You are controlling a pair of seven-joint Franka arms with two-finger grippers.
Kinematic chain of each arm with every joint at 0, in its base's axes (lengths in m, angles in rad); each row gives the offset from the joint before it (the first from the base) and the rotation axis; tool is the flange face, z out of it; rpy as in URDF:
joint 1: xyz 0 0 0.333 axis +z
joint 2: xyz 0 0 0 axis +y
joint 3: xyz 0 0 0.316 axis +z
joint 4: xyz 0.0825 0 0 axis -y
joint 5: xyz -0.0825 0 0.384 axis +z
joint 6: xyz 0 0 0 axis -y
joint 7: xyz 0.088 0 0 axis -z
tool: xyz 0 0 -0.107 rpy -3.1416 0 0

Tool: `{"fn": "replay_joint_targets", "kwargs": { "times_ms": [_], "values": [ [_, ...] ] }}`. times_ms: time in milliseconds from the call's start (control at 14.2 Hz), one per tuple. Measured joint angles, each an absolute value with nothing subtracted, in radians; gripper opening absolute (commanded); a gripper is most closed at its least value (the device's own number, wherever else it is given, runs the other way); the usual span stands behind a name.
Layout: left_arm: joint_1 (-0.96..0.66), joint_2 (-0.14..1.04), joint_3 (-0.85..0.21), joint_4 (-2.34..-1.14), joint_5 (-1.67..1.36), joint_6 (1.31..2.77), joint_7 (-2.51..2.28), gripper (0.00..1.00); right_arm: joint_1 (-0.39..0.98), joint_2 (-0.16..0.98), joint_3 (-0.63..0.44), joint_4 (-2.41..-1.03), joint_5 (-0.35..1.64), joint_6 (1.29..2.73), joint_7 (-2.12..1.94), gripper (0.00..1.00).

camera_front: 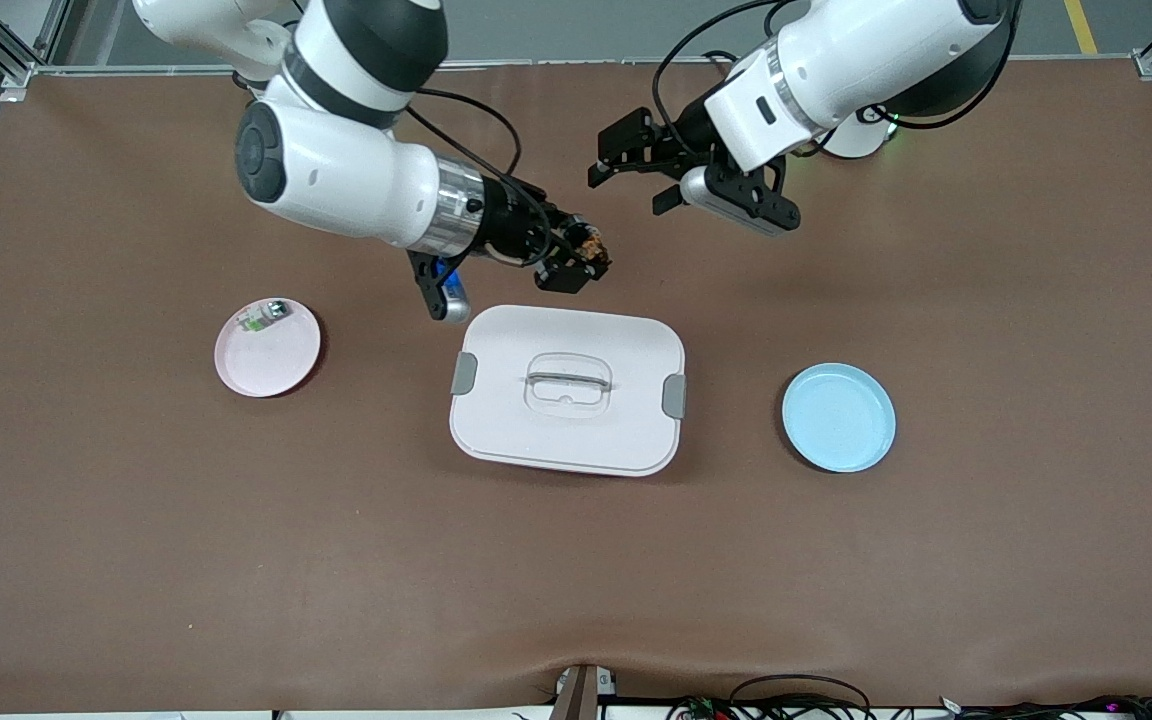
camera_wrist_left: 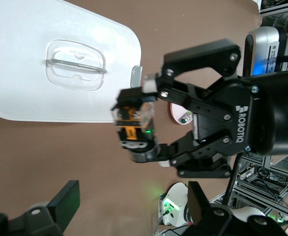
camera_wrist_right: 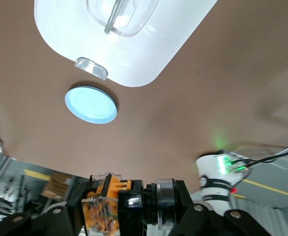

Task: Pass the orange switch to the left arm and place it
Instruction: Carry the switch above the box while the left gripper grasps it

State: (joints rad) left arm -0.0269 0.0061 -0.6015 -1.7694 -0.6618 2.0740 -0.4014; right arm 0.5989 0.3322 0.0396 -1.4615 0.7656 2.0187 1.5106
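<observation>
1. Orange switch (camera_front: 588,243) just above centre of the front view, pinched between the fingers of the right gripper (camera_front: 579,262) and held in the air over the brown table (camera_front: 576,560), just past the edge of the box lid that faces the robots' bases.
2. In the left wrist view, the same switch (camera_wrist_left: 132,123) at mid-frame, black with an orange band and a clear cover, clamped between two fingertips (camera_wrist_left: 144,155) of the right gripper (camera_wrist_left: 139,120), jaws closed down to the width of the part.
3. In the right wrist view, switch (camera_wrist_right: 104,204) at the lower edge of the frame, orange and clear, seated against the gripper's black finger.
4. Right arm entering from the top left of the front view, forearm angled down toward frame centre, wrist turned so the fingers point toward the left arm.
5. Left gripper (camera_front: 626,165) at upper centre of the front view, fingers spread wide with nothing between them, aimed at the right gripper and clear of the switch; left arm coming in from the top right.
6. Box (camera_front: 568,389) at frame centre on the table, white, lid on, grey clips at both ends, clear recessed handle.
7. Blue plate (camera_front: 839,417) at centre right, toward the left arm's end.
8. Pink plate (camera_front: 281,362) at centre left, with a small green-and-clear part (camera_front: 266,315) on it.
</observation>
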Motion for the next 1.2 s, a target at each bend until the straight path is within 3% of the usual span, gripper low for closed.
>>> {"fn": "replay_joint_targets", "kwargs": {
  "times_ms": [845, 1197],
  "values": [
    [0.037, 0.001, -0.603, -1.832, -0.662, 2.081, -0.328, 0.77, 0.642, 0.373, 0.032, -1.459, 0.766, 2.07, 1.546, 0.28],
    [0.047, 0.006, -0.603, -1.846, -0.678, 2.149, -0.327, 0.74, 0.642, 0.373, 0.029, -1.459, 0.766, 2.07, 1.549, 0.28]
  ]
}}
